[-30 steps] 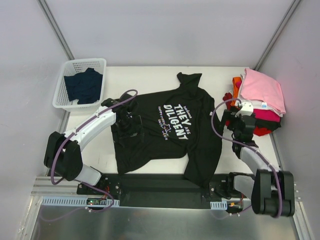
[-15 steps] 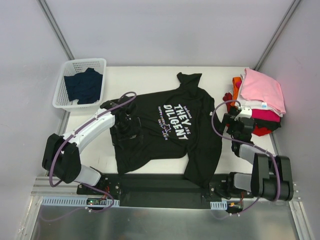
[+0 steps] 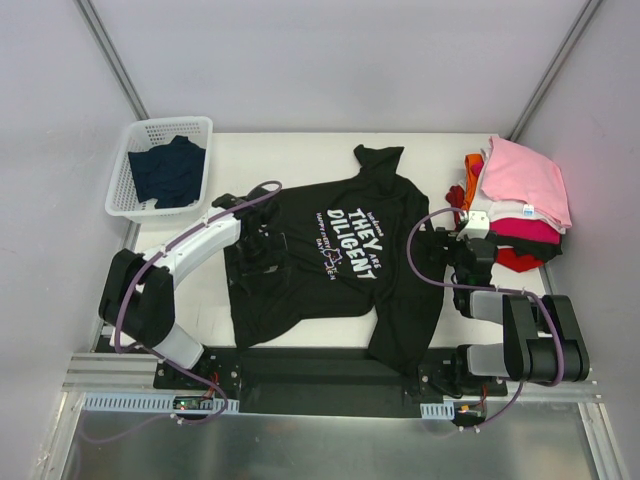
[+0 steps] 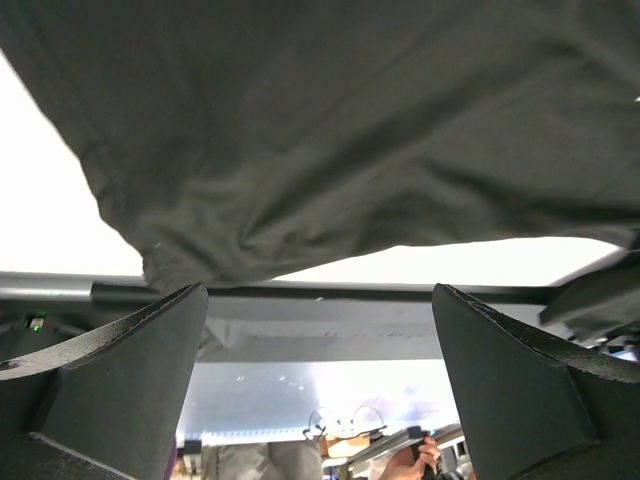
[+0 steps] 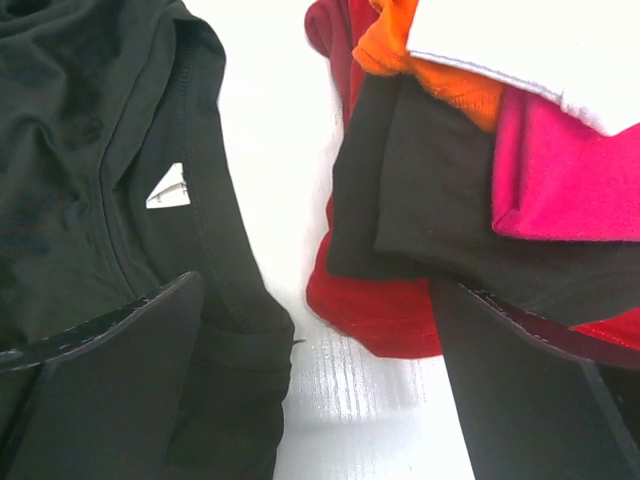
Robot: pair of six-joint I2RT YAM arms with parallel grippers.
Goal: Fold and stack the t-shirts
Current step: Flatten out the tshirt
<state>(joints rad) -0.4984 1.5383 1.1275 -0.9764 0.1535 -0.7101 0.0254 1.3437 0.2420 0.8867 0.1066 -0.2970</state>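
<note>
Overhead: the black t-shirt (image 3: 340, 260) lies spread, unfolded; to its right the stack of tees (image 3: 525, 190) looks done; to its left a navy tee (image 3: 168, 170) waits in the basket (image 3: 135, 132). Left wrist: the left gripper (image 4: 315, 300) is wide, holding nothing, over the shirt's hem. Right wrist: the right gripper (image 5: 318, 290) is wide, holding nothing, between shirt and stack; two tees seemingly remain.

The spread black cloth t-shirt (image 3: 300, 285) carries white printed lettering across its chest. In the pile at far right, a pale pink cloth tee (image 3: 525, 178) lies on top, above a white tee (image 3: 522, 210), a magenta tee (image 3: 532, 230) and a red tee (image 3: 515, 262). An orange tee (image 3: 472, 163) shows at the pile's left edge. At far left, a white lattice plastic basket (image 3: 135, 138) holds a dark navy cloth tee (image 3: 168, 172). The tabletop (image 3: 290, 160) is off-white.
</note>
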